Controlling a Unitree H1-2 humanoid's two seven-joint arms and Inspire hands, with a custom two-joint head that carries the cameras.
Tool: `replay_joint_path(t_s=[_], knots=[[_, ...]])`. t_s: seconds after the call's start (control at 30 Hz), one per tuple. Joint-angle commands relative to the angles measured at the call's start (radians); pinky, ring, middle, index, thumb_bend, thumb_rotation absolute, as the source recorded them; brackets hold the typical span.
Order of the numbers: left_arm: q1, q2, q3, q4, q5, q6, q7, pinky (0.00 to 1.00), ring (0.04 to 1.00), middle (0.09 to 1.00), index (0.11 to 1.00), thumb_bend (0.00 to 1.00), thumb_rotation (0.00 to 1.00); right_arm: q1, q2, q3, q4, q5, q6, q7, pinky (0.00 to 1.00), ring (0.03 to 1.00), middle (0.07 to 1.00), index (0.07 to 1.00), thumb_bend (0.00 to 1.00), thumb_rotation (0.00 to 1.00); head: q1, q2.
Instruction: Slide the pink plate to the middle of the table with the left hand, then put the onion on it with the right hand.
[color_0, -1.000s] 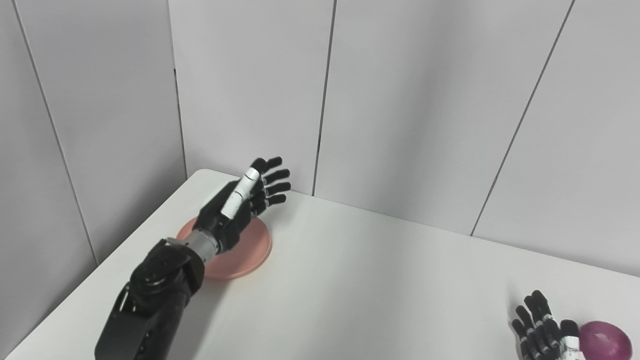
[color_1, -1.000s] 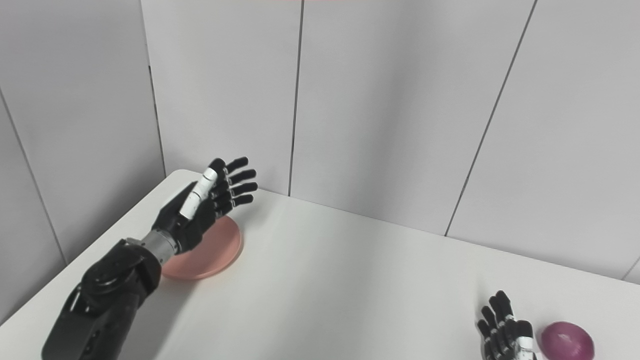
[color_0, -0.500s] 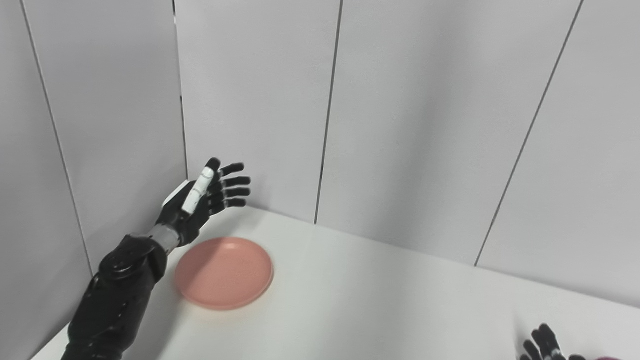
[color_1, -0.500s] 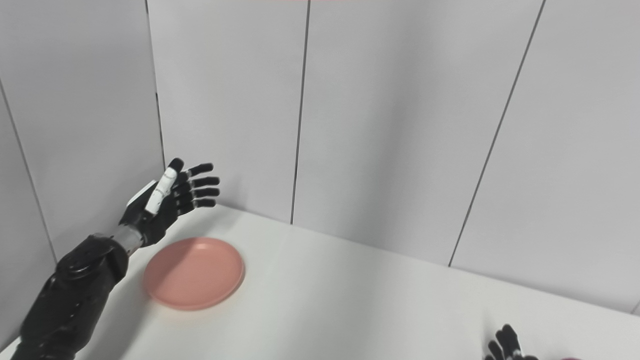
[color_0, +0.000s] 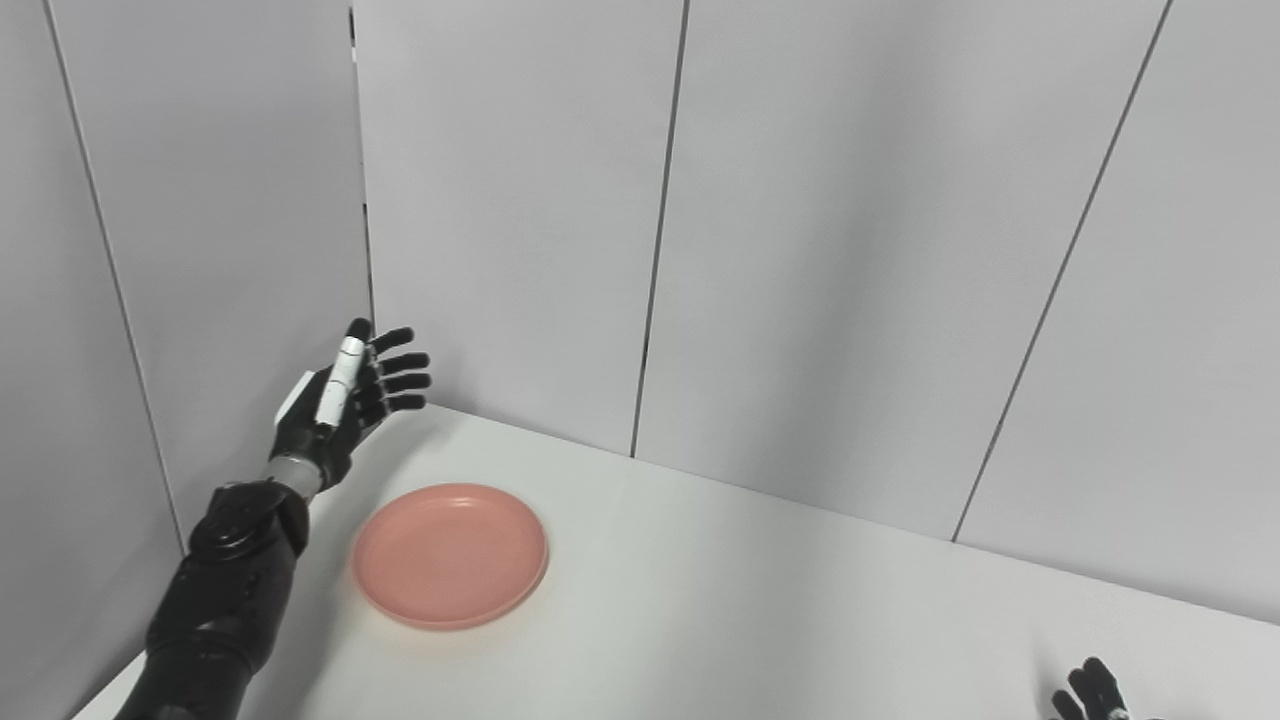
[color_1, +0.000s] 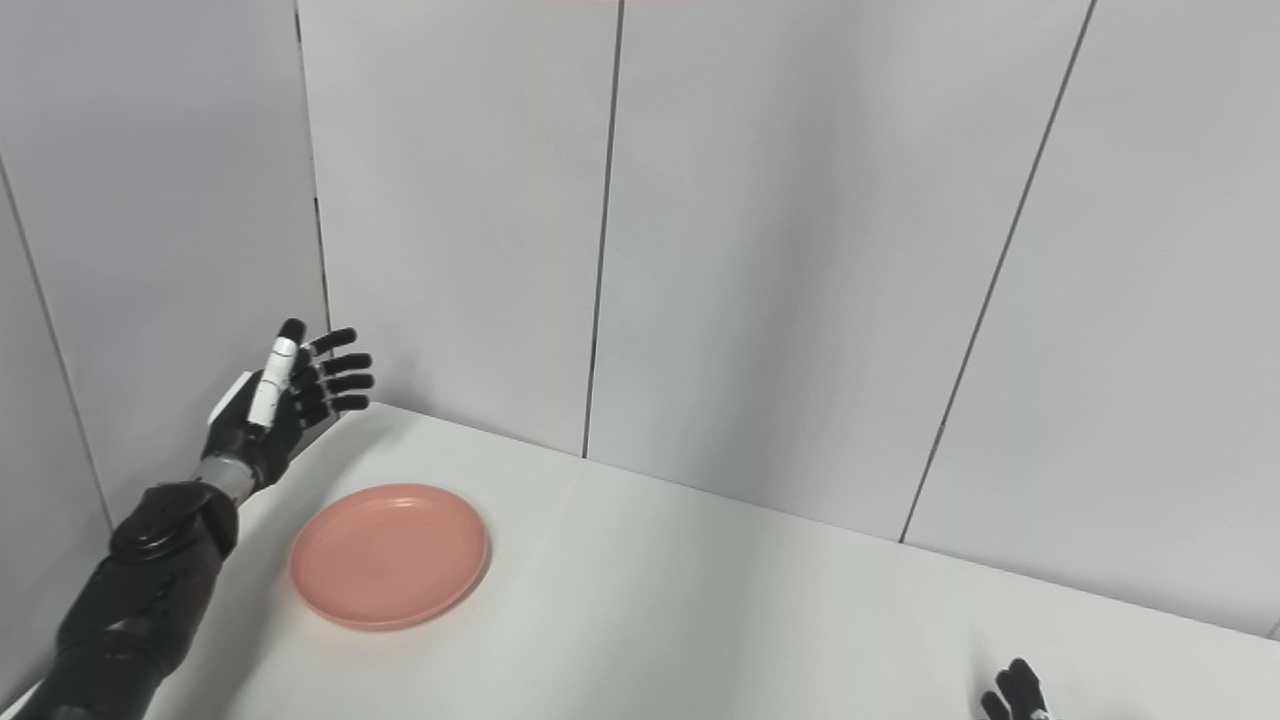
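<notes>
The pink plate (color_0: 450, 555) lies flat on the white table (color_0: 760, 610) near its far left corner. My left hand (color_0: 338, 410) is open and raised above the table's left edge, to the left of and behind the plate, not touching it. Its fingers are spread and point right, toward the back wall. Of my right hand (color_0: 1092, 692), only the fingertips show at the bottom right edge; they stand apart and hold nothing that I can see. The onion is out of view.
Grey wall panels (color_0: 820, 250) close in the table at the back and on the left, right beside my left hand. The table surface stretches from the plate toward the right.
The camera has tilted up, so the onion and most of the right hand dropped out of the picture. My left hand has moved from over the plate to its left; the plate has stayed put.
</notes>
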Motion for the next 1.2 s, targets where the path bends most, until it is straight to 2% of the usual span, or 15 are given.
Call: replay_joint_path(t_s=[0.0,0.2,0.37,0.53,0.67,1.07,1.17], knots=[[-0.116,0.068,0.01,0.053,0.005,-0.105,-0.011,0.65,0.691,0.711,0.76,0.89,0.88,0.15,0.007,-0.008,0.17,0.001,-0.031,0.019,1.0,1.0,1.0,1.0,0.61,1.0,0.001,-0.001],[-0.137,0.076,0.029,0.18,-0.011,-0.139,-0.012,0.65,0.674,0.695,0.754,0.87,0.83,0.16,0.005,-0.01,0.155,0.003,-0.025,0.017,1.0,1.0,1.0,1.0,0.62,1.0,-0.003,0.012],[-0.131,0.085,0.028,0.259,-0.008,-0.146,-0.028,0.63,0.664,0.691,0.756,0.85,0.83,0.167,0.004,-0.01,0.141,0.004,-0.02,0.017,1.0,1.0,1.0,1.0,0.62,1.0,-0.005,0.021],[-0.11,0.087,0.017,0.293,0.003,-0.151,-0.037,0.63,0.684,0.714,0.764,0.84,0.87,0.171,0.001,-0.008,0.133,0.004,-0.017,0.02,1.0,1.0,1.0,1.0,0.62,1.0,-0.008,0.031],[-0.086,0.077,0.017,0.313,-0.006,-0.146,-0.07,0.65,0.695,0.729,0.78,0.85,0.85,0.173,0.0,-0.01,0.131,0.008,-0.017,0.022,1.0,1.0,1.0,1.0,0.62,1.0,-0.013,0.037],[-0.035,0.01,0.0,0.323,0.007,-0.14,-0.068,0.65,0.68,0.704,0.787,0.9,0.84,0.183,0.003,-0.008,0.116,0.009,-0.01,0.019,1.0,1.0,1.0,1.0,0.64,1.0,-0.026,0.049],[-0.022,-0.002,-0.01,0.314,0.009,-0.131,-0.082,0.66,0.69,0.718,0.79,0.83,0.89,0.184,0.006,-0.008,0.109,0.011,-0.005,0.017,1.0,1.0,1.0,1.0,0.64,1.0,-0.027,0.051]])
